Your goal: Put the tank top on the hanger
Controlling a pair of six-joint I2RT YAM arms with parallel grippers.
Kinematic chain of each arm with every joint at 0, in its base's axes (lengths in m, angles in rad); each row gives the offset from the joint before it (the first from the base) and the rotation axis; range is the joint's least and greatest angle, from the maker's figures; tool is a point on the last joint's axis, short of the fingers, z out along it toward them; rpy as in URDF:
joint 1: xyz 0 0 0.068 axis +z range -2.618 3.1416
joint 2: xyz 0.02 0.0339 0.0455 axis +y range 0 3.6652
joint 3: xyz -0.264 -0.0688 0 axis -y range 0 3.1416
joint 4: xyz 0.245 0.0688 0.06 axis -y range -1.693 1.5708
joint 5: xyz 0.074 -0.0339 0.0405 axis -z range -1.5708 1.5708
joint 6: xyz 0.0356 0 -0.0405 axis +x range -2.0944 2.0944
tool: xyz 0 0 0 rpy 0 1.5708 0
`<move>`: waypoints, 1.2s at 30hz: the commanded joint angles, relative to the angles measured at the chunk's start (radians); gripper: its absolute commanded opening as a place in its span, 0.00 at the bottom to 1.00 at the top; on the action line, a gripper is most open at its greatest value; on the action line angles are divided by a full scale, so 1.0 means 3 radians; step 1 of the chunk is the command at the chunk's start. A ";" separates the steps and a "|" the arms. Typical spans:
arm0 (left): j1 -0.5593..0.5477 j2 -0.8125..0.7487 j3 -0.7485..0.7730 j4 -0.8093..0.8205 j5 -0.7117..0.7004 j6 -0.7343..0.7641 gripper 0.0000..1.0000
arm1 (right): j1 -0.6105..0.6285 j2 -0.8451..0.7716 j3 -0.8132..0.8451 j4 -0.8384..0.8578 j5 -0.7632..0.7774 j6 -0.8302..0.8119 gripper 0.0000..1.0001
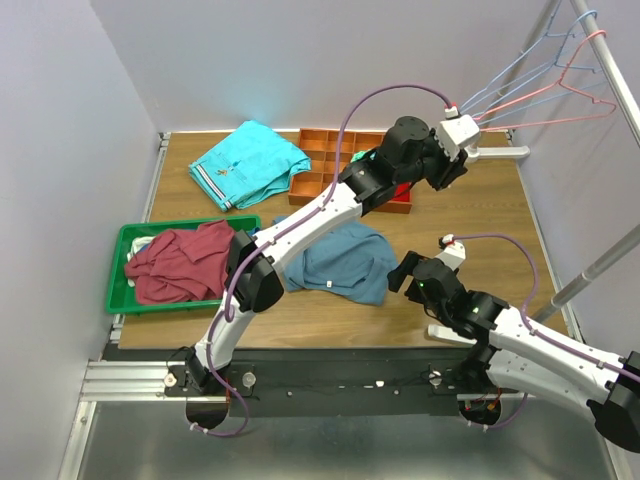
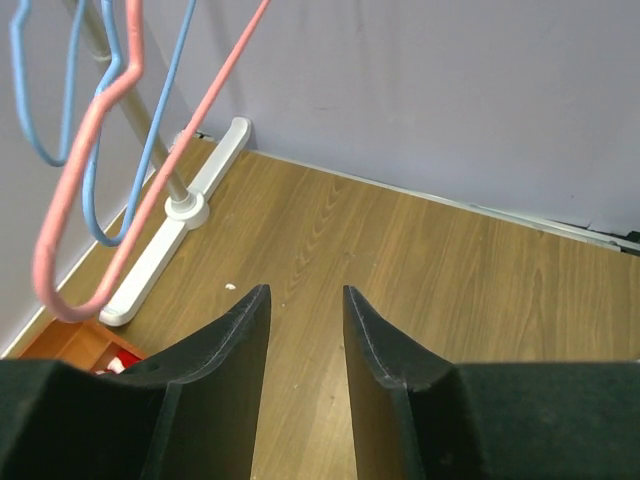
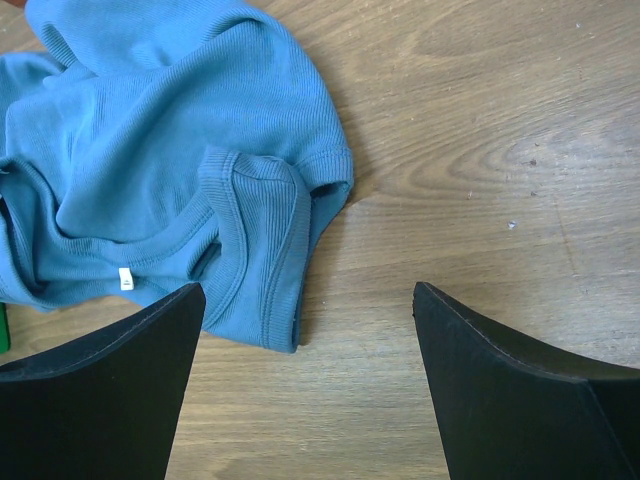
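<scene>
1. Risk, left side: the left jaws stand part open with a narrow gap and hold nothing. The hanger (image 2: pixel 207 110) hangs above and to the left of them, not touched. The light blue hanger (image 2: pixel 164 100) crosses close beside its wire, so a reach could close on the wrong wire or on both.
2. Risk, wire: it is thin and hangs free. I judge a nudge from one jaw would swing it out of the gap before the jaws close.
3. Risk, right side: the right jaws are spread wide and empty. The tank top (image 3: pixel 170 150) is bunched, so a pinch may take several layers and hold the neck opening shut.
4. Position: the tank top lies on the tabletop (image 3: pixel 480 120), ahead and to the left of the right jaws. Its nearest bound edge is just ahead of their left jaw. It is well apart from the left jaws and the hanger.
5. Appearance: dusty blue ribbed knit, crumpled and folded over itself. The bound edges curl over each other, and a small white label shows inside one curve. Limp cloth, likely to sag when lifted.
</scene>
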 commanded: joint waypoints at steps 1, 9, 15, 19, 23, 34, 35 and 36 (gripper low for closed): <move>-0.0009 -0.0207 0.0016 0.0002 -0.0128 0.0105 0.43 | 0.0024 -0.0001 0.0003 -0.0031 0.0159 0.0022 0.93; 0.0103 -0.0468 -0.0280 0.0007 -0.0082 0.0084 0.45 | 0.0019 -0.0007 -0.0007 -0.0026 0.0159 0.0012 0.93; 0.0144 -0.0565 -0.0332 0.0038 -0.0021 0.0064 0.45 | 0.0019 0.0034 -0.0002 0.0000 0.0129 -0.0009 0.93; 0.0195 -0.0509 -0.0240 0.0073 0.0112 -0.0018 0.49 | 0.0019 0.0034 -0.0002 0.0000 0.0129 -0.0014 0.93; 0.0221 -0.0397 -0.0066 0.0043 0.0230 -0.0064 0.52 | 0.0019 0.0024 -0.0002 -0.0010 0.0129 -0.0009 0.93; 0.0221 -0.0187 0.0093 0.0313 0.0332 -0.0243 0.62 | 0.0024 0.0055 0.0024 -0.0021 0.0118 -0.0019 0.93; 0.0221 -0.0172 0.0088 0.0385 0.0337 -0.0258 0.62 | 0.0024 0.0055 0.0024 -0.0026 0.0123 -0.0024 0.93; 0.0216 -0.0156 0.0118 0.0406 0.0337 -0.0268 0.63 | 0.0024 0.0055 0.0024 -0.0031 0.0123 -0.0024 0.93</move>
